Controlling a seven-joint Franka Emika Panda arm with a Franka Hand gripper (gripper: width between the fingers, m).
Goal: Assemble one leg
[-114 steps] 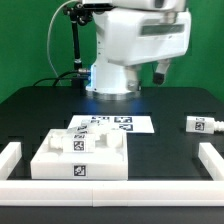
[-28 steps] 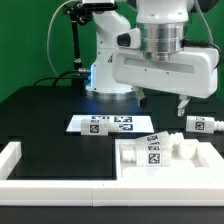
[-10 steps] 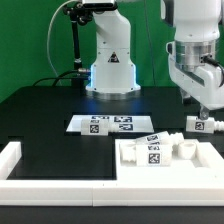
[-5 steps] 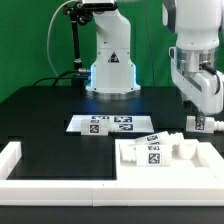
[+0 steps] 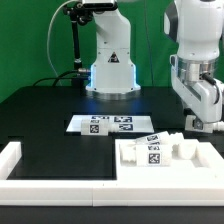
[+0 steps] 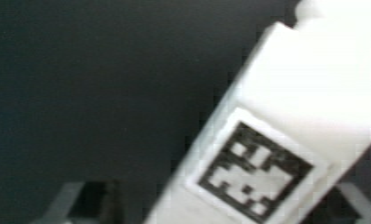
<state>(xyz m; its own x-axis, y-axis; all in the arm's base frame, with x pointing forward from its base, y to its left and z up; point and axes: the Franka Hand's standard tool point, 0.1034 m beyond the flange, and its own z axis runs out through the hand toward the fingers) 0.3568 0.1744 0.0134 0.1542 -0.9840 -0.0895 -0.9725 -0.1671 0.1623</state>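
The leg point(image 5: 189, 124) is a short white peg with a black-and-white tag. It lies on the black table at the exterior view's right, just behind the large white block point(image 5: 160, 158). My gripper point(image 5: 205, 121) is down over the leg and hides part of it. In the wrist view the leg point(image 6: 271, 140) runs through the right half of the picture and lies between the two fingers point(image 6: 89, 200). A dark gap shows between one finger and the leg. The gripper point(image 6: 226, 206) is open around the leg.
The marker board point(image 5: 108, 124) lies flat in the middle of the table. A low white rail point(image 5: 90, 196) runs along the front edge, with a white end piece at the exterior view's left point(image 5: 10, 157). The robot base point(image 5: 110, 70) stands at the back.
Over the last second the arm has come down onto the leg at the right. Long before, the white block was shifted from the front left to the front right.
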